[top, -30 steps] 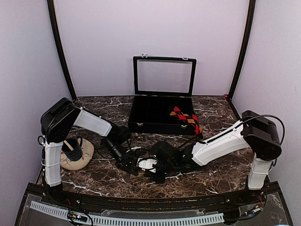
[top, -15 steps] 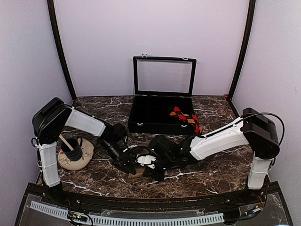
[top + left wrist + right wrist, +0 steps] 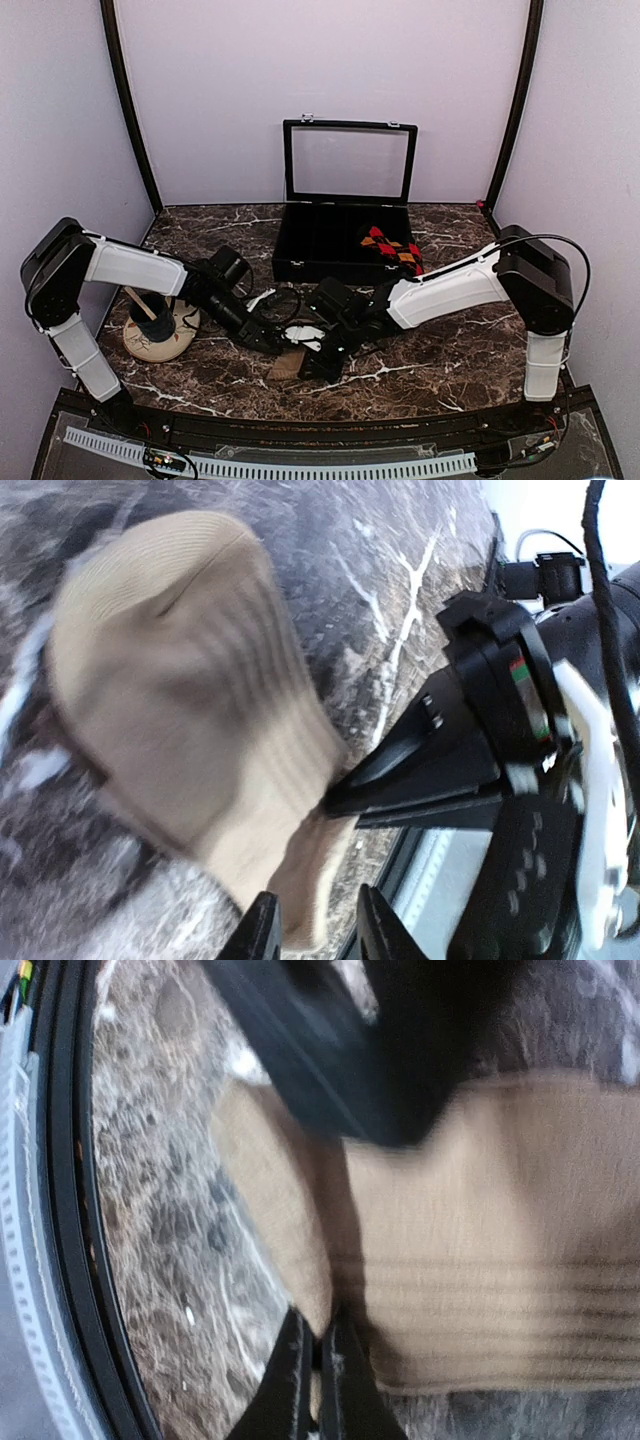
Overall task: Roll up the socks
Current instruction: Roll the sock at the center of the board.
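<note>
Since the earlier frames, the left arm (image 3: 130,268) has swung its elbow outward and lower, away from the black case (image 3: 345,240). A tan sock (image 3: 287,364) has also come into plain view on the marble table (image 3: 450,365), in front of the case.

- **Left gripper** (image 3: 315,935): its jaws have parted and stand slightly spread. One end of the tan sock lies in the gap between the fingers (image 3: 262,932), which do not appear to squeeze it.
- **Right gripper** (image 3: 318,1360): it sits in front of the case, just beside the left gripper. Its jaws are pressed together and pinch a folded edge of the tan sock.
- **Tan sock:** it lies partly bunched on the table between the two grippers, toward the near edge and well clear of the case's front wall. Its ribbed cuff shows in the left wrist view.
- **Argyle sock** (image 3: 395,248): it rests in the right-hand compartments of the case, and one end hangs over the front right corner.
- **Case lid:** it stands upright.
- **Dark cup** (image 3: 152,316): it holds a stick and stands on a round mat (image 3: 165,345), in front of the case and to its left, well apart from it.
</note>
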{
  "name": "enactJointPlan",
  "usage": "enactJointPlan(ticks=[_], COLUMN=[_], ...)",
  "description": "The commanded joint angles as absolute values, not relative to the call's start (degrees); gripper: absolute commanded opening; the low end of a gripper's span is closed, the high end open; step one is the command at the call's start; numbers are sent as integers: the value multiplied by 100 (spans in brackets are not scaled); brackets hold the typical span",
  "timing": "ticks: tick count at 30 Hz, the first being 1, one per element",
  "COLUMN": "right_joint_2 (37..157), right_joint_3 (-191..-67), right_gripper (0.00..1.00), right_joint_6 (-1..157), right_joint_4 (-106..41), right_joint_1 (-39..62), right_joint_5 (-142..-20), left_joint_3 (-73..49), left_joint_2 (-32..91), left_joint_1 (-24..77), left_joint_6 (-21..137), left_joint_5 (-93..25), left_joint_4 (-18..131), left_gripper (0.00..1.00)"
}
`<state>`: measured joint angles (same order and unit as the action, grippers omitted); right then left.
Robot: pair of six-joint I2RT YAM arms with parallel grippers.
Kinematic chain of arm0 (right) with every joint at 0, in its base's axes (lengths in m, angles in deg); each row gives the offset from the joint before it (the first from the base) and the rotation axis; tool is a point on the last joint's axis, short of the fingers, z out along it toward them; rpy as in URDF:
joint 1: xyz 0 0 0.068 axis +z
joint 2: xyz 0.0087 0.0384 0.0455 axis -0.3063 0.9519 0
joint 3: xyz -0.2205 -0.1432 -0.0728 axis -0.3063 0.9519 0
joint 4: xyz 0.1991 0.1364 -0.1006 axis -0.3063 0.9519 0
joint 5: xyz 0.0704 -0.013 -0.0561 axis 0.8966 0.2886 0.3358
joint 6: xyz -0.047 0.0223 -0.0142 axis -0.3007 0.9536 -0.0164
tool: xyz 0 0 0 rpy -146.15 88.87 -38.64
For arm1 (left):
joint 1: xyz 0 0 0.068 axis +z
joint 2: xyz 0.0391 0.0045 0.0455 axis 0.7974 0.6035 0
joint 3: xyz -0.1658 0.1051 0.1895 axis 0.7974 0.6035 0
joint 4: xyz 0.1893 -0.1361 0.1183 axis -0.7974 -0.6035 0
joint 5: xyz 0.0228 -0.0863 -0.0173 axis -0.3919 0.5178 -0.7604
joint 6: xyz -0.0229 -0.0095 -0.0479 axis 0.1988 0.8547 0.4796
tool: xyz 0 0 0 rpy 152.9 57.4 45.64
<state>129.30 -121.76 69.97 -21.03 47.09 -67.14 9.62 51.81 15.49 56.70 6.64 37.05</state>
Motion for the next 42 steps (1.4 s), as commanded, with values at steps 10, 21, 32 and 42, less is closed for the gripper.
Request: enactJointPlan(ticks=[10, 21, 32, 42], right_joint_2=[13209, 13402, 13664, 13813], right_joint_3=[-12510, -12441, -12634, -12826], right_gripper=[0, 0, 0, 0], right_joint_6=[7994, 8717, 8957, 8930], right_joint_4=[-1598, -1607, -1328, -1052], right_joint_1=[4294, 3824, 3657, 3648], right_joint_5=[-5505, -4597, -4212, -4139], left_joint_3=[2278, 2314, 2286, 2309], left_joint_2=[3374, 2951, 2976, 3280], left_joint_1=[1420, 122, -795, -1435], left_joint_6=[6411, 5915, 5199, 4223], left_joint_5=[-1174, -2776, -3976, -4543], left_joint_4=[5161, 5086, 5062, 5398], left_gripper=[26, 26, 29, 31])
